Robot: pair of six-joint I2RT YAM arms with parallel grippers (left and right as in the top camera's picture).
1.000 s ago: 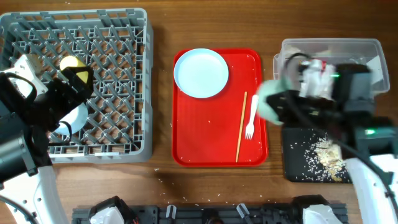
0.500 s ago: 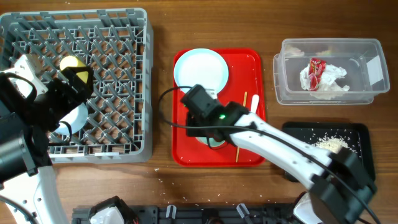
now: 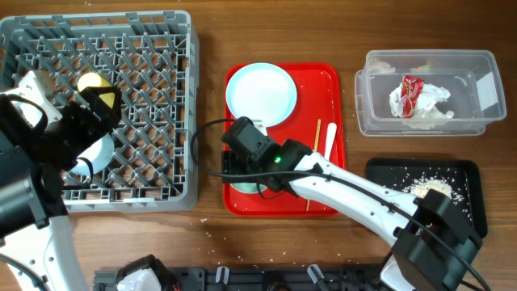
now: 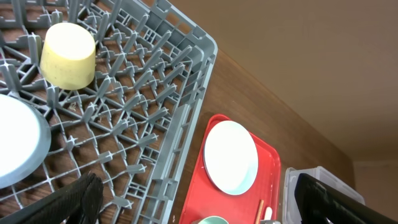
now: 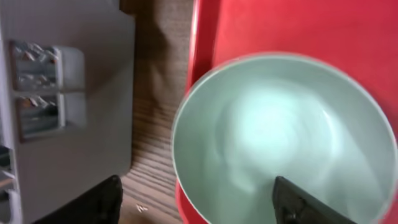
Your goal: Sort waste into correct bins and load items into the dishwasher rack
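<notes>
The mint green bowl (image 5: 286,137) sits upright on the front left corner of the red tray (image 3: 323,198), mostly hidden under my right arm in the overhead view. My right gripper (image 5: 196,205) is open across its rim, one finger over the wood and the other inside the bowl. The pale blue plate (image 3: 261,94), the chopstick (image 3: 313,166) and the white fork (image 3: 329,141) lie on the same tray. In the grey dishwasher rack (image 3: 153,48) are the yellow cup (image 4: 67,55) and the light blue bowl (image 4: 18,143). Above the rack, my left gripper (image 4: 199,205) hangs open and empty.
The clear tub (image 3: 380,121) at the back right holds the red wrapper (image 3: 410,90) and white tissue (image 3: 432,101). The black tray (image 3: 477,214) at the front right carries food scraps (image 3: 428,190). A few rice grains (image 3: 214,234) lie on the wooden table.
My right arm swung from the bins on the right across to the red tray's front left corner with the mint bowl. Its jaws have opened there. The left arm has not moved.
</notes>
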